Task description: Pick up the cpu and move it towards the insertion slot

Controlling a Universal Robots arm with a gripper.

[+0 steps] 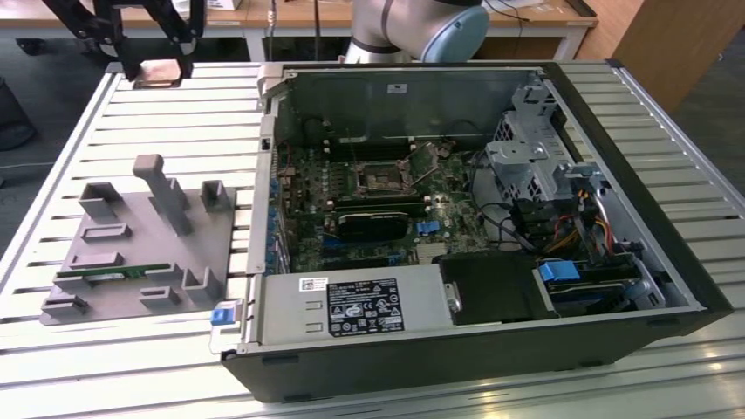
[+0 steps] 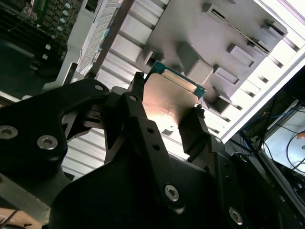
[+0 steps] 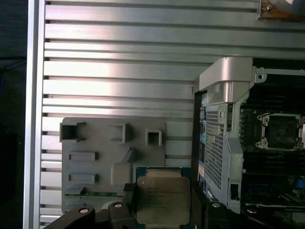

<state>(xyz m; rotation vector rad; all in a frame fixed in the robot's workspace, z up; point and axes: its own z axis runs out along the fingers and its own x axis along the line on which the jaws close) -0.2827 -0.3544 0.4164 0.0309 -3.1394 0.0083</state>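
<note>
My gripper (image 2: 167, 98) is shut on the cpu (image 2: 169, 102), a flat square chip with a silvery top and a teal rim, held by two opposite edges between the black fingers (image 2: 138, 90). In the first wrist view the cpu (image 3: 162, 200) hangs above the grey fixture (image 3: 95, 143). In the exterior view the gripper (image 1: 160, 65) holds it high over the table's far corner, on the exterior view's left. The insertion slot (image 1: 379, 177), a square silvery socket frame on the green board, lies inside the open computer case, off to the side of the gripper. The same slot (image 3: 281, 131) appears in the first wrist view.
The open computer case (image 1: 466, 349) lies on a slatted aluminium table (image 1: 174, 140), its metal wall (image 3: 224, 81) between the gripper and the board. A grey fixture (image 1: 140, 253) with raised posts holds a green memory stick (image 1: 111, 272). Cables and drive bays (image 1: 559, 192) crowd the case's right side in the exterior view.
</note>
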